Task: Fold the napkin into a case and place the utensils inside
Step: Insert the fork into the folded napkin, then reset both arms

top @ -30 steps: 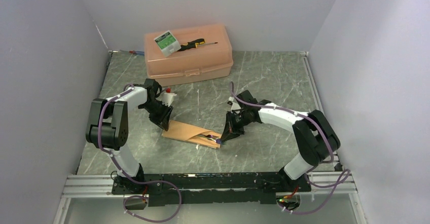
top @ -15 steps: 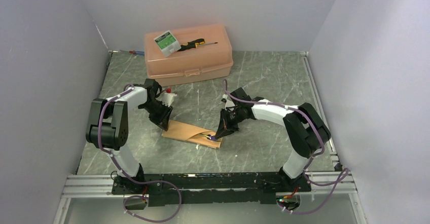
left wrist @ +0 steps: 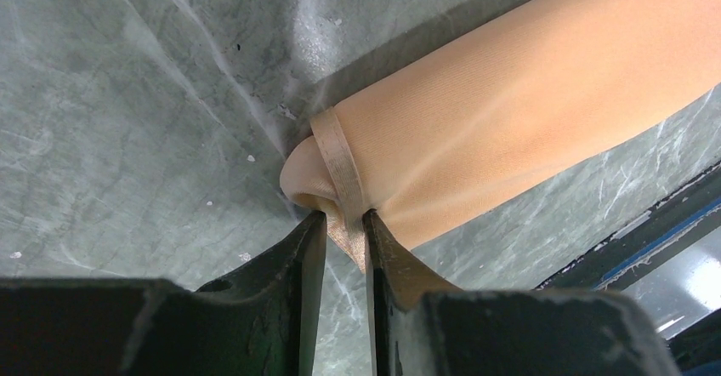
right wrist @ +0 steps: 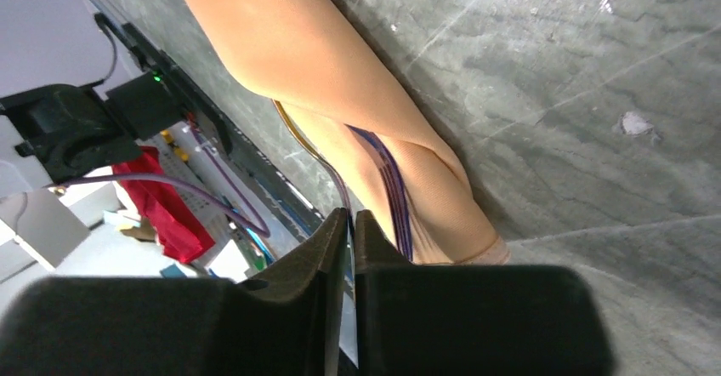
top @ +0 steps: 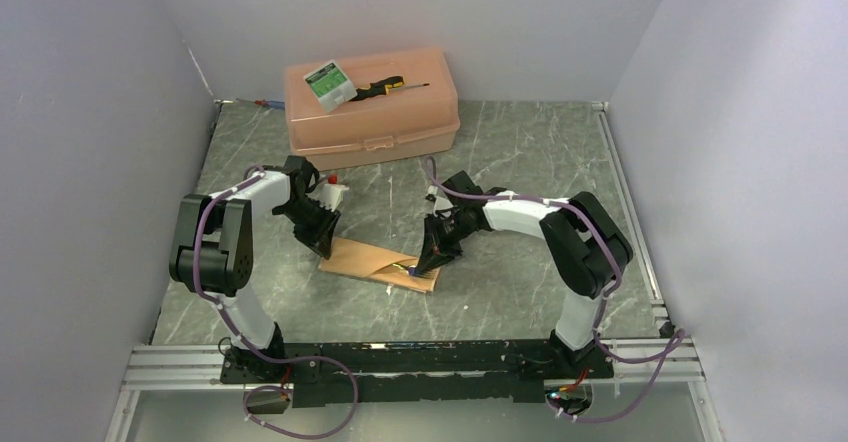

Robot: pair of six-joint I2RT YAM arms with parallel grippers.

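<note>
I have one case (top: 372, 259) on the counter (top: 520, 152), lying flat between the two sets of fingers. Its long axis runs straight from the left fingers (top: 325, 249) to the right fingers (top: 424, 265). The hemmed, closed end is at the left fingers. The open end with the slanted edge points at the right fingers.

The left fingers are pinching the hem band at that closed end, with cloth bunched just ahead of the tips. The right fingers are pressed almost together, only a thin slit between them, right at the case's mouth. I cannot tell whether a handle is caught in that slit.

The utensils (top: 412, 268) are inside the case, lying along its length, with their ends showing at the mouth just by the right fingers. On my right wrist view I make out two dark purple-blue strips against the cloth; I cannot count more than that.

Well beyond both sets of fingers sits one peach plastic box (top: 372, 112), lid shut. On its lid lie one screwdriver (top: 388, 86) and one small green-and-white pack (top: 330, 83), just beside each other. I cannot see what the box holds.
</note>
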